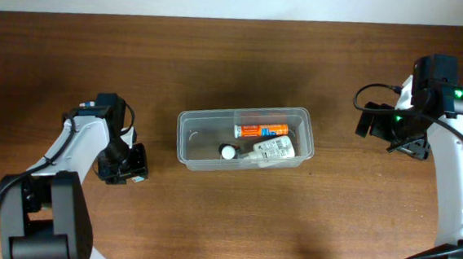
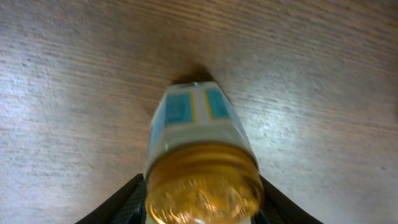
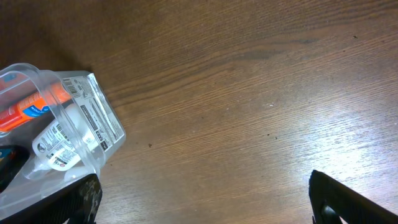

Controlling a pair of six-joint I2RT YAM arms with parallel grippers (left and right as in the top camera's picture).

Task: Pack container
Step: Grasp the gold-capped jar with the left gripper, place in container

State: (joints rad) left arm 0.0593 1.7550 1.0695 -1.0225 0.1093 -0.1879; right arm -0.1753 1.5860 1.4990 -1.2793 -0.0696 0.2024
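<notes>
Already partly packed, our clear rectangular plastic container (image 1: 198, 139), centred on the brown wooden surface (image 1: 233, 219), holds an orange tube (image 1: 257, 130) and a white bottle (image 1: 273, 149). At nine o'clock our left pincer (image 1: 128, 165) clenches a gold-capped, blue-labelled bottle (image 2: 198, 134), not yet inside; at three o'clock our right pincer (image 3: 204, 180) gapes empty.

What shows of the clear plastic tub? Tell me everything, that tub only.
The container is a clear, translucent plastic tub, rectangular with rounded corners and a rim, lidless, upright on the wooden table between the arms. Its right part holds an orange tube and a white labelled bottle; its left end is bare. Neither the left gripper, closed on a gold-capped bottle, nor the open right gripper touches it.
</notes>
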